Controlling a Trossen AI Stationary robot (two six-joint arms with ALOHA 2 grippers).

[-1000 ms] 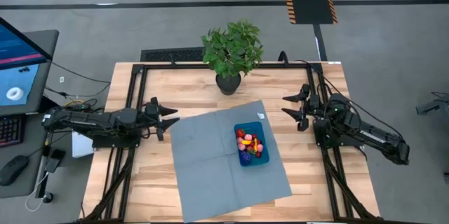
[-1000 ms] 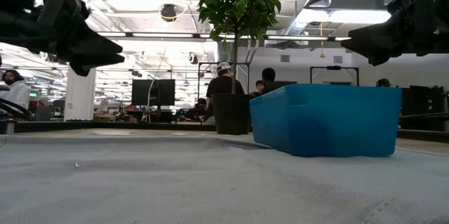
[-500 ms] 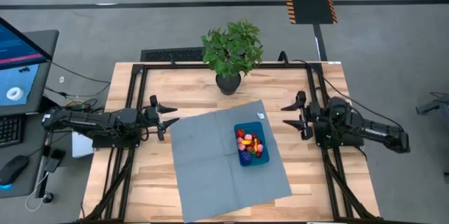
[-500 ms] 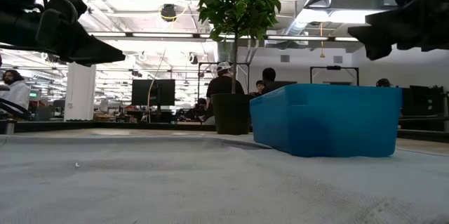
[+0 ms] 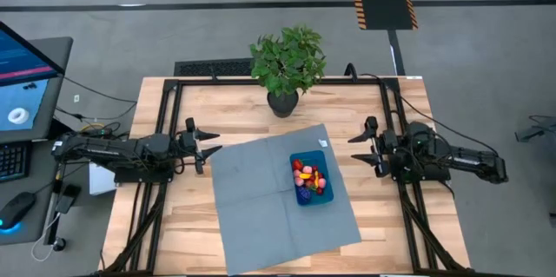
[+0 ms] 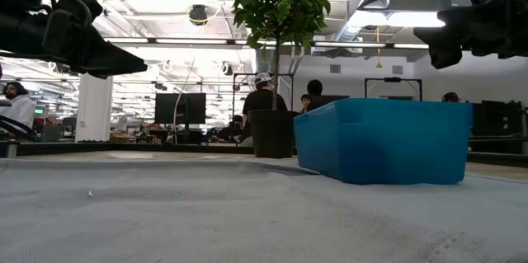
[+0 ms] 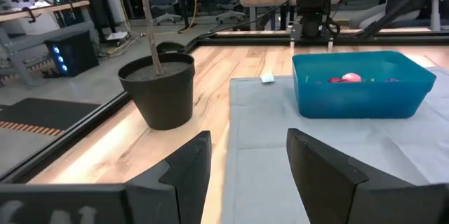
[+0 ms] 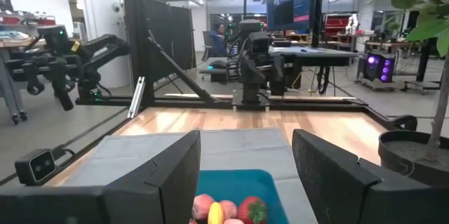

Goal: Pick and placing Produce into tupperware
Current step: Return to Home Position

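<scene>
Tiny red, pink, yellow toy produce (image 5: 308, 178) inside shallow blue plastic tupperware (image 6: 384, 143), on grey cloth mat (image 5: 252, 199), middle of wooden desk (image 5: 217, 108). Both released, empty: left end effector (image 5: 213, 142), right end effector (image 5: 354, 148), at desk sides. Step seems homing; next: only park arms.

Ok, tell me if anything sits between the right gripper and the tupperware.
Nothing visible does. The right gripper hangs open beyond the mat's edge, and only bare wooden table and grey mat lie between it and the tupperware, which holds the produce.
</scene>
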